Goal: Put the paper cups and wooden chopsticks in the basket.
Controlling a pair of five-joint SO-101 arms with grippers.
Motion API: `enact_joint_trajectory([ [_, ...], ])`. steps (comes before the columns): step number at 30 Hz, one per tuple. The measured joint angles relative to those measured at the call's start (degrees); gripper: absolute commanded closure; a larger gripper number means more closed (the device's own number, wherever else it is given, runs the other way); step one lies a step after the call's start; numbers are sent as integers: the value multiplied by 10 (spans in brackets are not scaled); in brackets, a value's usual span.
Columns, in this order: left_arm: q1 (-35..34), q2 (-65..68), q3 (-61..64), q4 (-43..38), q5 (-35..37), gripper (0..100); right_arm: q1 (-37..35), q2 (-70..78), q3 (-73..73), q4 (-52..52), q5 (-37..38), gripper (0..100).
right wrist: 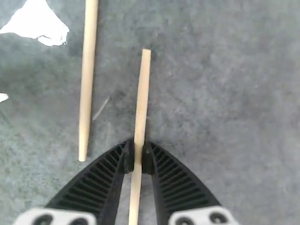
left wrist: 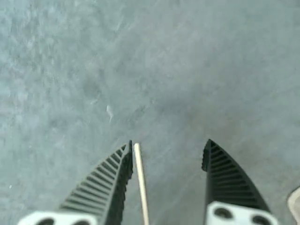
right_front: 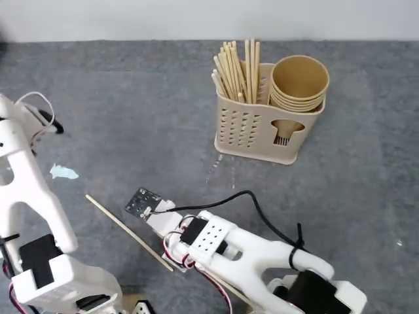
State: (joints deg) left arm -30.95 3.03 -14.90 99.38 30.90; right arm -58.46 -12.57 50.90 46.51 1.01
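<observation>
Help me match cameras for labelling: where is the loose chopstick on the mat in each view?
High view: loose chopstick lies diagonally on the mat, lower left of centre.
Right wrist view: loose chopstick beside the held chopstick in the shut right gripper.
Left wrist view: a stick by the open left gripper; same one, cannot tell.
Landmark: pale scrap near its far end, high and right wrist views.

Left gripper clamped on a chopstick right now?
No: in the left wrist view the left gripper is open, and the chopstick lies close beside one finger with a wide gap to the other.
</observation>
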Motion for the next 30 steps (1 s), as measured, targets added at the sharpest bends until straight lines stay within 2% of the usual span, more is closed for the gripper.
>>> enact_joint_trajectory([
  [13,-2,0,185,-2,-5,765,96,-377,9,168,-26,991],
  [21,41,0,282,-6,-5,765,182,-555,120,182,-29,991],
  [30,64,0,431,-145,-5,765,256,-636,157,182,-15,991],
])
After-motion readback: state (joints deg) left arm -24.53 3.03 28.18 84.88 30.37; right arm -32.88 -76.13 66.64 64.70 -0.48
